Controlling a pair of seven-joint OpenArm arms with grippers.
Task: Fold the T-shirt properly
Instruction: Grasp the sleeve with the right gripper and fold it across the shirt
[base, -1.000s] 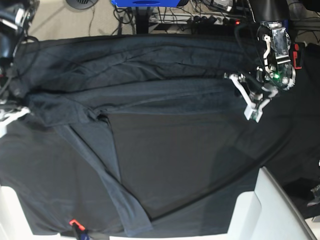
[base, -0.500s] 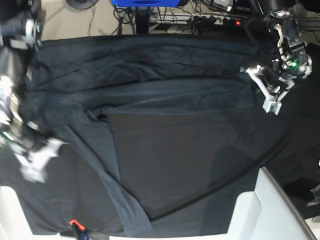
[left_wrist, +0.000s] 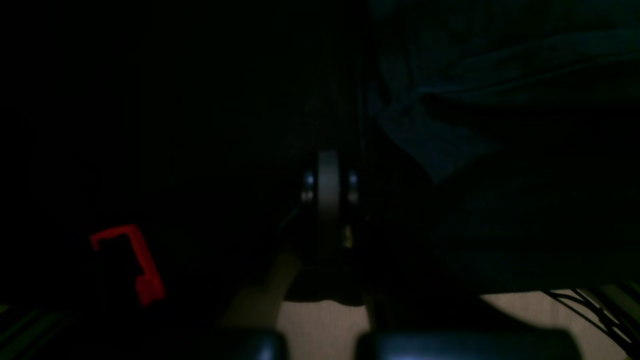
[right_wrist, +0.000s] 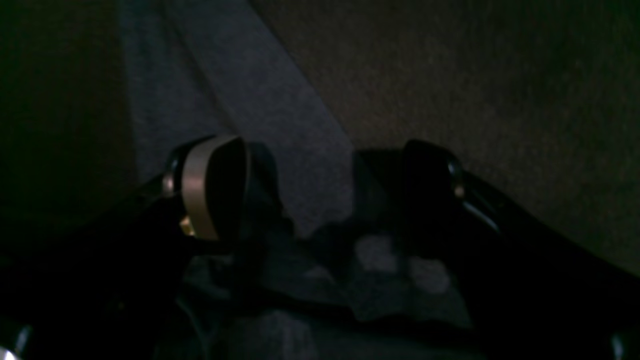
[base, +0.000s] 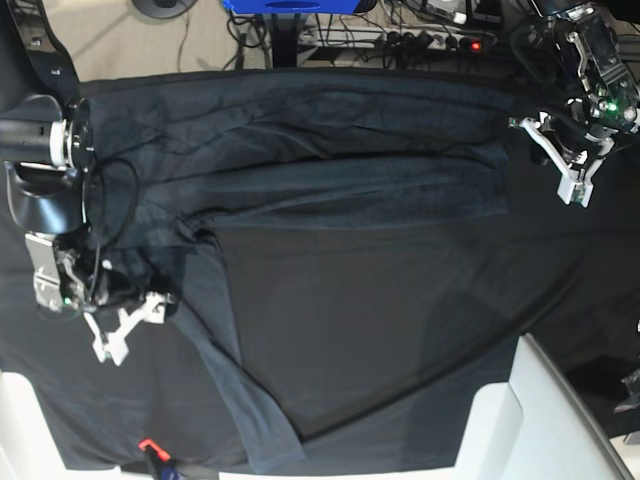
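T-shirt (base: 300, 180) lies spread across the surface's far half, one strip (base: 235, 390) trailing toward the near edge. Right fingers (base: 125, 325) spread apart, empty, above the left-side cloth. Left fingers (base: 570, 165) closed on nothing at the far right corner. Folding barely begun; most folds remain.

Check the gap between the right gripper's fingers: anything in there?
Right wrist view: the right gripper stands open, with T-shirt fabric lying in the gap below, ungripped.
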